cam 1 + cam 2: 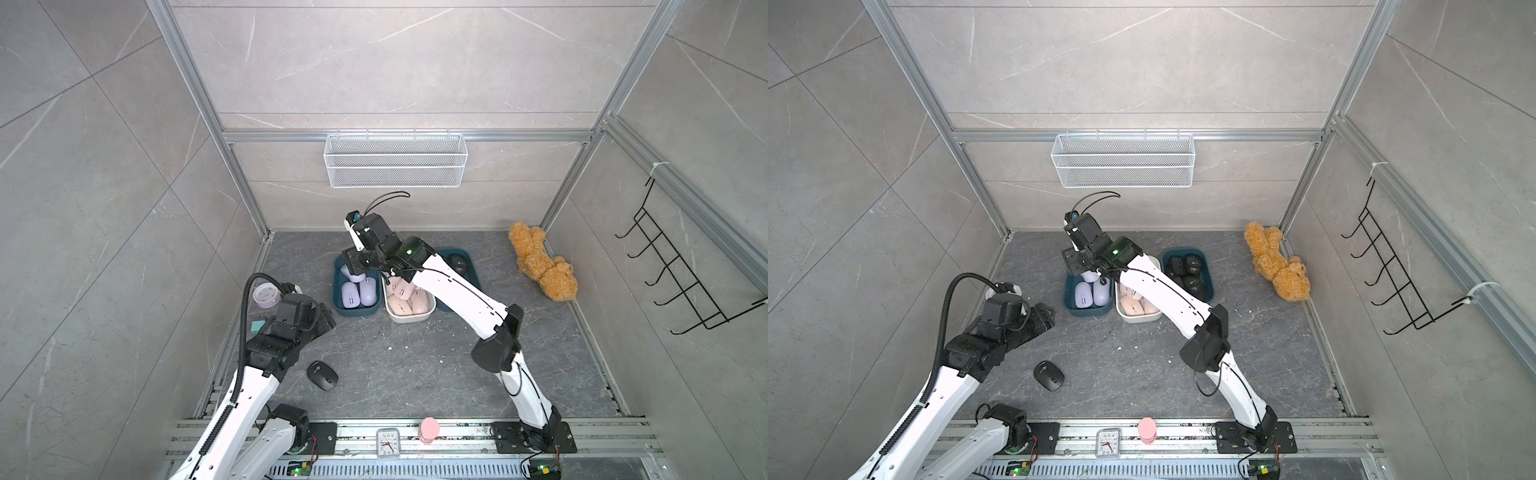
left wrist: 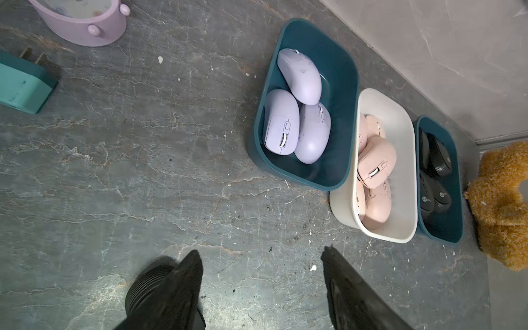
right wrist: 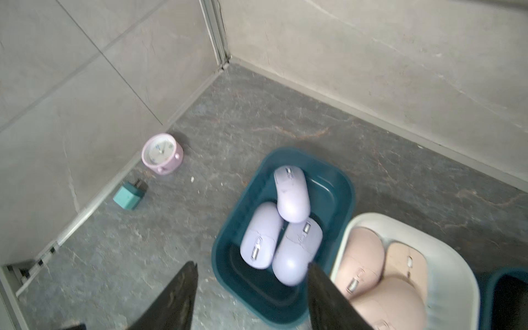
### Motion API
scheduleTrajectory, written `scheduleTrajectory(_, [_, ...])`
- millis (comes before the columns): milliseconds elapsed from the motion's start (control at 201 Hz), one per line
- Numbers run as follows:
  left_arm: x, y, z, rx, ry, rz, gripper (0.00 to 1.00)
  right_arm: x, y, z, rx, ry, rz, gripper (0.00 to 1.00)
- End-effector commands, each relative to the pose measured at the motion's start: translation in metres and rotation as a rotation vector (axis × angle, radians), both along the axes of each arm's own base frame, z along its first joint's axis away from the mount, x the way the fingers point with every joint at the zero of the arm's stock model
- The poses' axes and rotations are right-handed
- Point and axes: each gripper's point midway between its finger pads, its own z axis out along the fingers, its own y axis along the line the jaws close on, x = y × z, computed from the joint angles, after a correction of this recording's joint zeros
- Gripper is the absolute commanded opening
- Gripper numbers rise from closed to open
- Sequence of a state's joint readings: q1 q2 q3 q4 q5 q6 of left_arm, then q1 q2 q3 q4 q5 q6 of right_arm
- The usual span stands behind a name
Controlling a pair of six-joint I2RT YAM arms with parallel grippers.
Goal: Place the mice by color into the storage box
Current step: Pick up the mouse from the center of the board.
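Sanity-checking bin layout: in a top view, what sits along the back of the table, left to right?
lavender clock, teal bin of lavender mice, white bin of pink mice, teal bin of black mice, teddy bear

Closed in on three sides by large pale grey stone-look wall tiles (image 1: 395, 62) with thin white veins, as seen in both top views. Floored with a dark grey veined stone slab (image 1: 395, 374), dotted with small white crumbs (image 1: 390, 348). Framed at the corners and across the back by silver aluminium profile bars (image 1: 519, 136). Hung from the back bar: a long white wire-mesh basket (image 1: 395, 166). Fixed to the right-hand wall: a black wire hook rack (image 1: 685, 266), tilted. Edged along the front by slotted metal rails (image 1: 602, 436). Lit evenly, with soft shadows only.
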State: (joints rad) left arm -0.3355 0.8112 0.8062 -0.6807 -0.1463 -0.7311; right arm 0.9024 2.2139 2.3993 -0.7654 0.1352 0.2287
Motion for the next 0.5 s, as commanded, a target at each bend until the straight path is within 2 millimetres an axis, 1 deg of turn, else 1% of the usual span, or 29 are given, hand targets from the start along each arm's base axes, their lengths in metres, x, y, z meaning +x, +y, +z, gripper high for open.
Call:
scheduleTrajectory(0, [-0.001,0.002,-0.002,0.005,0.006,0.044,0.69,-0.005,-0.017,0.055,0.168,-0.148,0.017,0.65])
scheduleTrajectory(95, [-0.005,-0.005,-0.009,0.002,0.021,0.038,0.69,-0.016,-0.051,0.080,0.273,-0.248,-0.011,0.66])
scheduleTrajectory(164, [-0.010,-0.008,-0.019,0.015,0.039,0.045,0.69,-0.024,-0.075,0.088,0.276,-0.271,-0.046,0.68])
scheduleTrajectory(244, [-0.019,-0.009,-0.030,0.038,0.056,0.082,0.69,-0.032,-0.098,0.080,0.229,-0.250,-0.084,0.69])
scheduleTrajectory(369, [-0.034,-0.003,-0.048,0.076,0.094,0.176,0.69,-0.045,-0.128,0.051,0.178,-0.211,-0.135,0.70])
scheduleTrajectory(399, [-0.037,0.003,-0.052,0.097,0.095,0.216,0.69,-0.047,-0.133,0.046,0.174,-0.203,-0.145,0.70])
scheduleTrajectory(498, [-0.046,0.007,-0.062,0.139,0.124,0.282,0.69,-0.055,-0.147,0.024,0.168,-0.165,-0.170,0.71])
